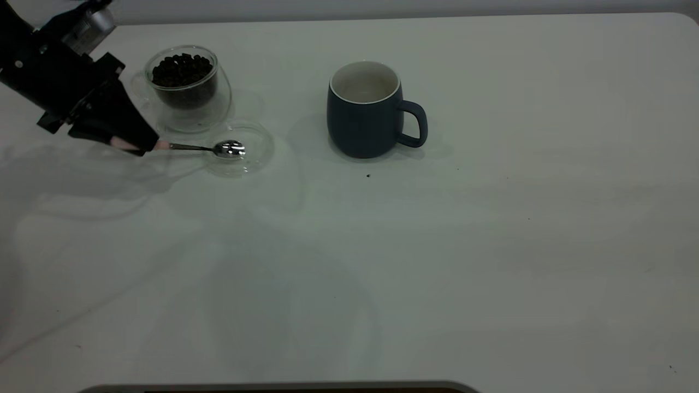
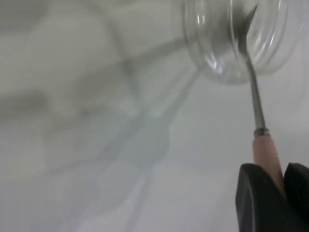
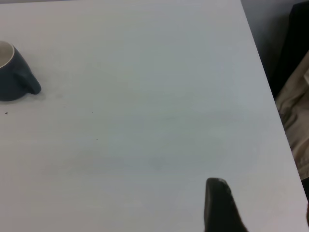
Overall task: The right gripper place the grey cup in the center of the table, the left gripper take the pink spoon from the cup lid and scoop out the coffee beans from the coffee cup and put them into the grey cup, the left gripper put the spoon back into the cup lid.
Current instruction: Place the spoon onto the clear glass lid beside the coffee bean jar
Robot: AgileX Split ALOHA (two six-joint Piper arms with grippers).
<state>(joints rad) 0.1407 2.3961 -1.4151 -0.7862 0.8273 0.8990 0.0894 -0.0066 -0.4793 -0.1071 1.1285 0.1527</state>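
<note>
The table (image 1: 491,262) is a plain white top, and on it the grey cup (image 1: 365,112) stands upright near the middle, handle pointing to three o'clock, its white inside looking bare of beans, so the first step reads as done. Off at about nine o'clock from it stands the coffee cup (image 1: 185,87), a clear double-walled glass filled with coffee beans (image 1: 182,69). Just beside that glass, toward five o'clock, lies the cup lid (image 1: 256,158), a shallow clear disc. The left gripper (image 1: 143,146) reaches in from the ten o'clock corner of the exterior view with its fingers clamped on the pale handle of the pink spoon (image 1: 215,148), whose shiny bowl sits in or just over the lid; whether it touches the lid cannot be told. The step in hand appears to be putting the spoon back into the lid. The next move likely calls for setting the spoon down in the lid and opening the fingers without knocking the glass. The right gripper (image 3: 219,205) is parked well apart from the grey cup; one dark fingertip shows clearly, and the gripper is parted.
</note>
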